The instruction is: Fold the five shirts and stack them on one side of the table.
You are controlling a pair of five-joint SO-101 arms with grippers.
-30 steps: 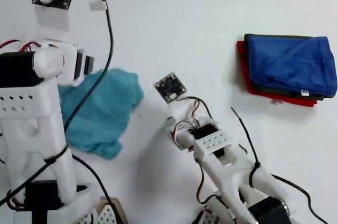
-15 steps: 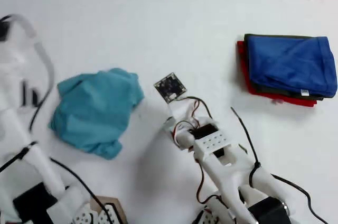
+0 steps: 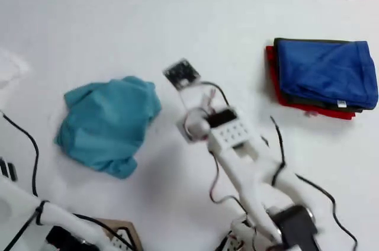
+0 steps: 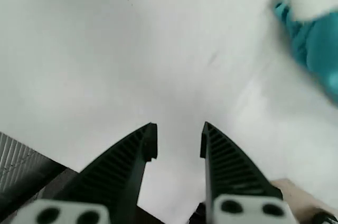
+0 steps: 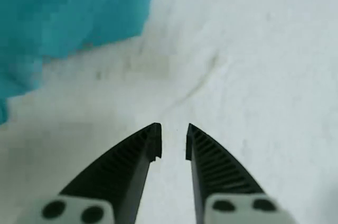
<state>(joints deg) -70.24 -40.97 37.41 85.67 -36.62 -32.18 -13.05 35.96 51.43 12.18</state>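
Note:
A crumpled teal shirt (image 3: 109, 124) lies on the white table (image 3: 177, 20), left of centre. Three folded shirts form a stack (image 3: 323, 76) at the right side, blue on top, a dark one under it, red at the bottom. My right arm (image 3: 234, 138) stands in the middle, between the teal shirt and the stack. Its gripper (image 5: 173, 142) hovers over bare table, slightly open and holding nothing, with the teal shirt (image 5: 68, 7) a short way ahead. My left gripper (image 4: 177, 139) is open and holds nothing above bare table, the teal shirt (image 4: 317, 49) off to one side.
The left arm's base and cables (image 3: 23, 209) sit at the near left corner, beside a tan block (image 3: 121, 233). The table's edge (image 4: 21, 163) lies close to the left gripper. Bare table stretches along the far side.
The left arm has swung away from above the teal shirt toward the table's left edge, leaving the shirt uncovered. The right arm has moved up the table, toward the far side.

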